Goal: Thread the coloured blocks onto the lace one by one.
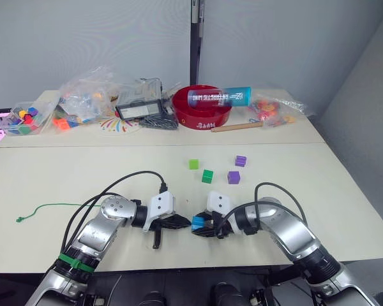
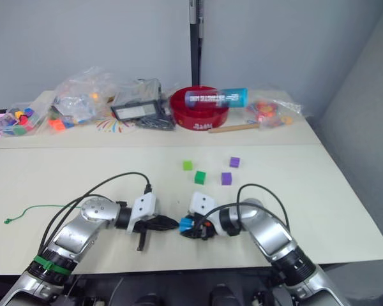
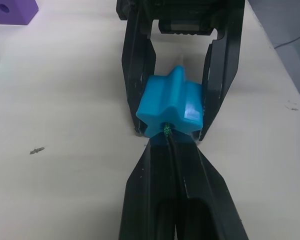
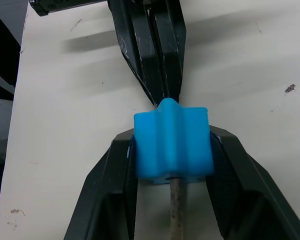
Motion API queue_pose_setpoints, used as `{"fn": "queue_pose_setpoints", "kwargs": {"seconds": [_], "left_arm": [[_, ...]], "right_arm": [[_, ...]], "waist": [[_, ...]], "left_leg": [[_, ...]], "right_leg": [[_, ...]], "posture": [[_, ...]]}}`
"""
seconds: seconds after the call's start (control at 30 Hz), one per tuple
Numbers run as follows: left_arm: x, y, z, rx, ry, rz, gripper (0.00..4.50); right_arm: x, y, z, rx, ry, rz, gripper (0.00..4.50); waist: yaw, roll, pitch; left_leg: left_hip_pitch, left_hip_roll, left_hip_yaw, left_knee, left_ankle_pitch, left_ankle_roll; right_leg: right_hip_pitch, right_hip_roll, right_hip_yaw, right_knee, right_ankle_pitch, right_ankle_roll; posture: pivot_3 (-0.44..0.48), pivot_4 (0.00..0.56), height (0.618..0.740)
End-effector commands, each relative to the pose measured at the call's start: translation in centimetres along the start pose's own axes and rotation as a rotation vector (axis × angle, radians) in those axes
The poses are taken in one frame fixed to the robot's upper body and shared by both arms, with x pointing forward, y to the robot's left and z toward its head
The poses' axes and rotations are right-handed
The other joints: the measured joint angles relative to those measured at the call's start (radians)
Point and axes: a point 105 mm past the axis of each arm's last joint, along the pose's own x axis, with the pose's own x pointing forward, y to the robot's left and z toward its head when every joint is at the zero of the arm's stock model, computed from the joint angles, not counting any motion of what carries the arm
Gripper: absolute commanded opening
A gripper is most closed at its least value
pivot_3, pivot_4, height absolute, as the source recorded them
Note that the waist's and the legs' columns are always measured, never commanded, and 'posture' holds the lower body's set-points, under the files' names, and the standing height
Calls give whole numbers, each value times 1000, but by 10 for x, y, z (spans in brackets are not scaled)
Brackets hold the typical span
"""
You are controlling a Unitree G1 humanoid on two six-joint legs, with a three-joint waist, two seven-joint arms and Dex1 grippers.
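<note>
A big pale table (image 1: 83, 172) is holding everything. A light green block (image 1: 193, 164), a dark green block (image 1: 207, 176) and two purple blocks (image 1: 240, 160) (image 1: 233, 177) are sitting near each other in the middle. A thin green lace (image 1: 41, 209) is lying by the left edge. At the back, a red bowl (image 1: 201, 108), bags of toys (image 1: 83, 95) and a wooden stick (image 1: 236, 127) are resting.

Bright, even light; soft shadows
</note>
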Motion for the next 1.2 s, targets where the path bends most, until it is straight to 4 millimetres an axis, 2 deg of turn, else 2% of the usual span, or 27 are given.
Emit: {"fn": "queue_pose_setpoints", "kwargs": {"seconds": [0.03, 0.13, 0.2, 0.37, 0.4, 0.53, 0.63, 0.7, 0.83, 1.03, 1.2], "left_arm": [[-9, 0, 11, 8, -31, 7, 1104], [-15, -1, 14, 13, -33, 4, 2122], [-17, -3, 15, 18, -30, 2, 2809], [-17, -5, 17, 35, -28, -17, 4408], [-16, -6, 18, 36, -33, -24, 4500], [-14, -6, 22, 49, -38, -31, 4500], [5, -2, 27, 82, -43, -61, 4500], [13, -1, 28, 86, -47, -85, 4500], [28, 3, 27, 93, -48, -116, 4500], [36, 0, 20, 105, -24, -171, 4500], [35, 2, 17, 107, -9, -171, 3000]], "right_arm": [[4, 5, -1, -3, 8, 28, 1364], [3, 3, 2, 0, -2, 21, 1364], [3, 2, 4, -1, -9, 17, 2435], [-4, -1, 16, -5, -50, 2, 4045], [-7, -1, 18, -9, -54, 1, 4391], [-16, -1, 22, -15, -64, -13, 4453], [-53, 2, 9, -2, -51, -55, 4453], [-64, 6, 1, 25, -47, -63, 4453], [-70, 9, -13, 35, -20, -87, 4453], [-63, 6, -12, 27, -35, -119, 4453], [-58, 6, -11, 12, -33, -124, 4500]], "waist": [[0, 0, 0], [0, 0, 0], [0, 0, 0], [1, 0, 0], [2, 0, 0], [3, 0, 0], [24, 1, 0], [31, 0, 0], [21, 0, 0], [3, 0, 0], [6, 0, 0]], "left_leg": [[0, 0, 0, 0, 0, 0], [0, 0, 0, 0, 0, 0], [0, 0, 0, 0, 0, 0], [0, 0, 0, 0, 0, 0], [0, 0, 0, 0, 0, 0], [0, 0, 0, 0, 0, 0], [-1, -1, -1, 0, 0, 0], [-2, -3, -2, 2, 0, 0], [-2, -3, -1, 2, 0, 0], [-1, -3, -1, 2, 0, 0], [-2, -3, -1, 3, 0, 0]], "right_leg": [[0, 0, 0, 0, 0, 0], [0, 0, 0, 0, 0, 0], [0, 0, 0, 0, 0, 0], [0, 0, 0, 0, 0, 0], [0, 0, 0, 0, 0, 0], [0, 0, 0, 0, 0, 0], [0, -1, -1, -1, 0, 0], [1, -2, -1, -3, -1, 2], [1, -2, 1, -4, 0, 2], [1, -1, 2, -2, 0, 2], [1, -2, 1, -2, 0, 2]], "posture": [[0, 150, 731], [0, 150, 731], [0, 150, 731], [0, 150, 731], [0, 150, 731], [0, 150, 731], [0, 150, 731], [0, 150, 731], [0, 150, 731], [0, 150, 731], [0, 150, 731]]}}
